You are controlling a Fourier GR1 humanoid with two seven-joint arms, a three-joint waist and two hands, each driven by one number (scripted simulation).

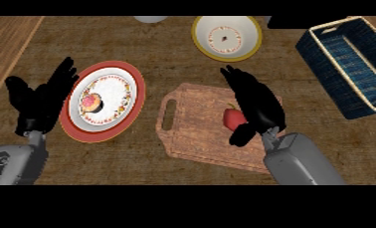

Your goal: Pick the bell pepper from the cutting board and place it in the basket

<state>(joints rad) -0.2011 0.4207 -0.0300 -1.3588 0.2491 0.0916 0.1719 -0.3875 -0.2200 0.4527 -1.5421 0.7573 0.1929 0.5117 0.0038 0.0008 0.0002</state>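
Right, nearest to us the right hand [253,103] sits over the cutting board [192,137], fingers stretched forward and the thumb dropped low beside the bell pepper [234,117]. The fingers look straight rather than wrapped, so I call that hand open, placed around the pepper and not yet closed on it. The pepper itself, red with a small stem, lies on the board's right part, mostly in view between the thumb and fingers. That spot makes sense: the hand comes from the side nearer the basket, so the lift can swing straight that way.

Over at the left edge the left hand [40,102] rests open, fingers up, just beside the red-rimmed plate [101,101] and apart from the work. It looks parked to leave the board free.

Further off, the yellow-rimmed plate [226,38] lies beyond the board, and a pale round thing at the top edge is too cropped to name. Far right stands the dark blue basket [323,55], well apart from the pepper, its opening facing up and ready. My read: grasp first, carry after.
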